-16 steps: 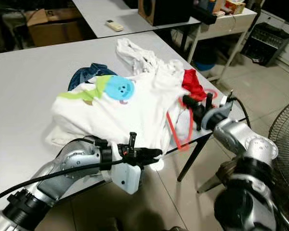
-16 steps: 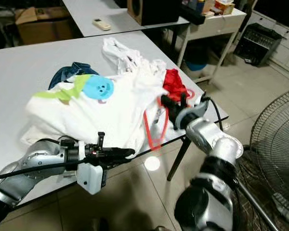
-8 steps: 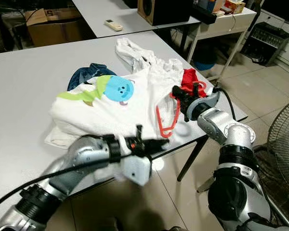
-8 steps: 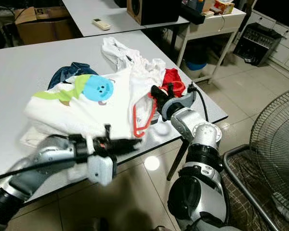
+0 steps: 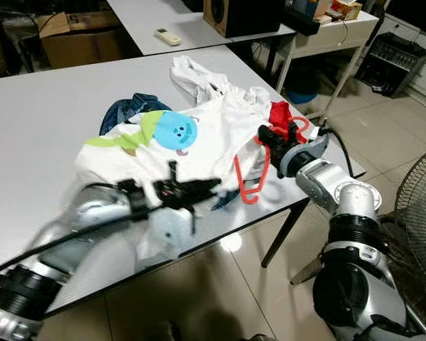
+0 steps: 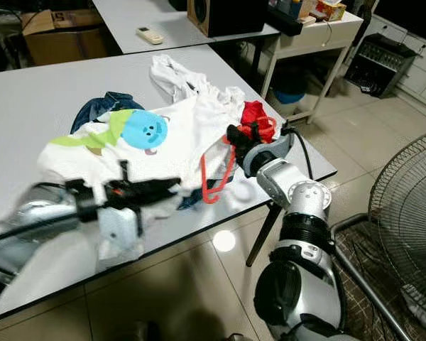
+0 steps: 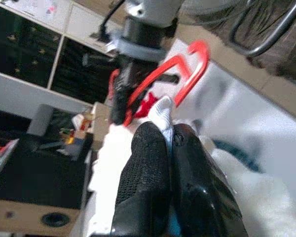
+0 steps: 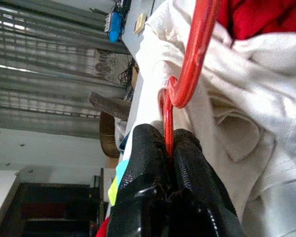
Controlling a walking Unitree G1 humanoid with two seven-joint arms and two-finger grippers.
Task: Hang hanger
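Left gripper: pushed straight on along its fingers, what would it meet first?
Probably the red hanger held by the right gripper. The left gripper, shut on white cloth, points at it; depth is uncertain.

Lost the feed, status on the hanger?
Right gripper shut on red hanger, lifted over the table edge. Left gripper pinching white shirt.

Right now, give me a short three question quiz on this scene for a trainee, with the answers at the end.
1. True or false: the right gripper is shut on the red hanger.
2. What does the left gripper pinch? A) remote control B) white shirt C) red cloth
3. Fill in: the hanger's lower end hangs near the table ____.

Key
1. True
2. B
3. edge
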